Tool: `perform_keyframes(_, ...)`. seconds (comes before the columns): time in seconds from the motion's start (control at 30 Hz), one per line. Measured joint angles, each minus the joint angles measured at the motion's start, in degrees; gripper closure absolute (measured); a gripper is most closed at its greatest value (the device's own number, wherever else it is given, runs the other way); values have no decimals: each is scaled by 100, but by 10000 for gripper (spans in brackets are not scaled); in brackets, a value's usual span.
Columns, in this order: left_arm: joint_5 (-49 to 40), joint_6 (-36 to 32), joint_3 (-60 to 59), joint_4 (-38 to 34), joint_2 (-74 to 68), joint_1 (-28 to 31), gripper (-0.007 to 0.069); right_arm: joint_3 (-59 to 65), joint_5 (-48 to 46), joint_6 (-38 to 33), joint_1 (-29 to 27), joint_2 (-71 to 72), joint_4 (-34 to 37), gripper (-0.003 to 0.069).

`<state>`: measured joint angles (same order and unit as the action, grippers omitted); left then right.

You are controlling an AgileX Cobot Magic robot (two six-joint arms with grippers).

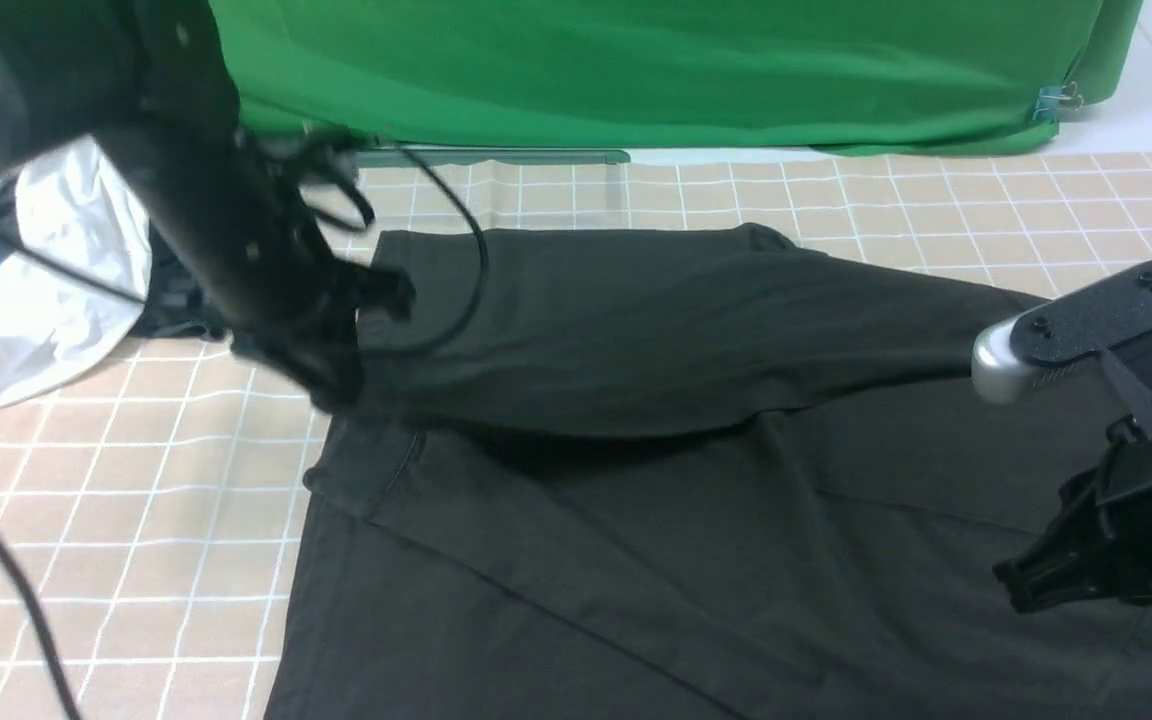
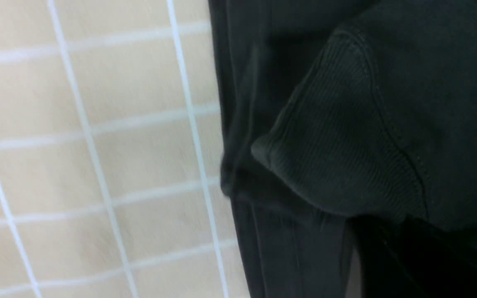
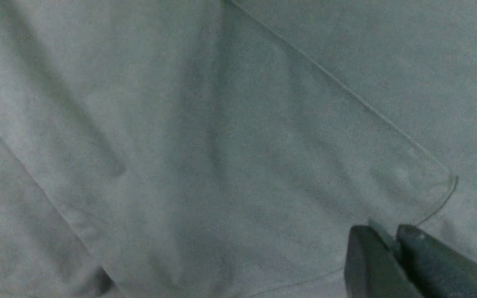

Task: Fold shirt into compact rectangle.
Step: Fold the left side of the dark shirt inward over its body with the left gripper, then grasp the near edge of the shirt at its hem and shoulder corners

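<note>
While shirt (image 1: 636, 330) lies under right pincer (image 3: 391, 238), narrow, grip unclear | left pincer (image 1: 334, 380) grips its raised fold

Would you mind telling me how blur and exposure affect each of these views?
Front view: motion blur smears the left arm, and the shirt is so dark its folds barely read. Left wrist view: the tablecloth grid is streaked, the ribbed cuff fairly sharp. Right wrist view: grainy and washed out, the black fabric looks pale grey.
</note>
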<state>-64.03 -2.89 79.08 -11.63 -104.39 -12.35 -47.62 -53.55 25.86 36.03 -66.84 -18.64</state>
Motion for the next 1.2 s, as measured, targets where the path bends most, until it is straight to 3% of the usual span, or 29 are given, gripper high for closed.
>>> perform_keyframes(0.33,202,125,-1023,38,36,-134,573,0,194,31,-4,0,-23,515)
perform_keyframes(0.47,468,321,-1051,489,36,-134,556,0,407,70,-26,0,-33,515)
perform_keyframes(0.67,561,352,-1051,639,47,-134,406,0,431,89,-535,0,-41,515)
perform_keyframes(0.7,546,245,-1051,661,64,-134,346,0,404,64,-873,0,-34,517)
perform_keyframes(0.77,505,231,-1051,669,86,-134,323,0,361,-25,-1072,0,1,519)
perform_keyframes(0.8,397,206,-1056,682,163,-134,308,0,209,-286,-1432,0,133,535)
perform_keyframes(0.97,255,289,-1490,635,798,-264,382,0,-207,-1013,-2118,0,781,590)
perform_keyframes(1.1,560,588,-2827,439,1868,-1004,566,0,-250,-1397,-2372,0,1281,612)
perform_keyframes(1.2,997,696,-3556,321,2218,-1447,603,0,-138,-1525,-2372,0,1491,612)
